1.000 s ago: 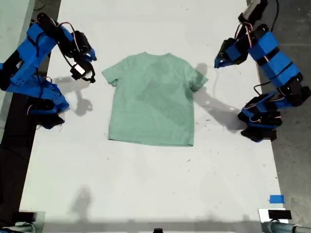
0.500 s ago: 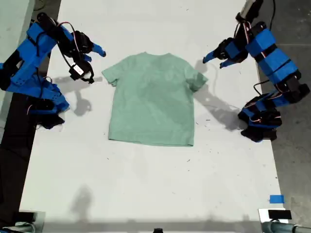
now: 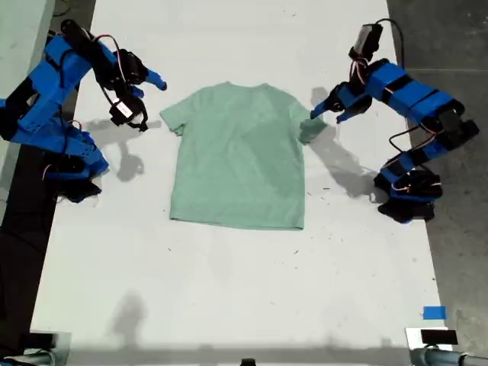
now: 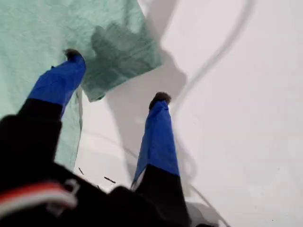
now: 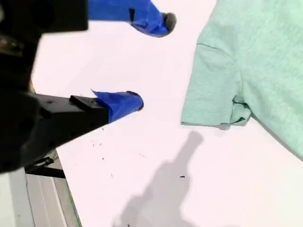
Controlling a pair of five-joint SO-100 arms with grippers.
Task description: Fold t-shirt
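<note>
The t-shirt (image 3: 238, 156) is laid flat mid-table (image 3: 229, 290). My first gripper (image 3: 325, 111), jaws apart, is held over the sleeve on the exterior view's right. My second gripper (image 3: 149, 85), jaws apart, is held near the opposite sleeve, not touching.

Parted fingers (image 5: 124, 103) beside t-shirt (image 5: 251, 71) sleeve

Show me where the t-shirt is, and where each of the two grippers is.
t-shirt (image 3: 238, 156): exterior view, middle of the body.
my first gripper (image 4: 116, 78): first wrist view, between the fingertips.
my second gripper (image 5: 151, 61): second wrist view, between the fingertips.
</note>
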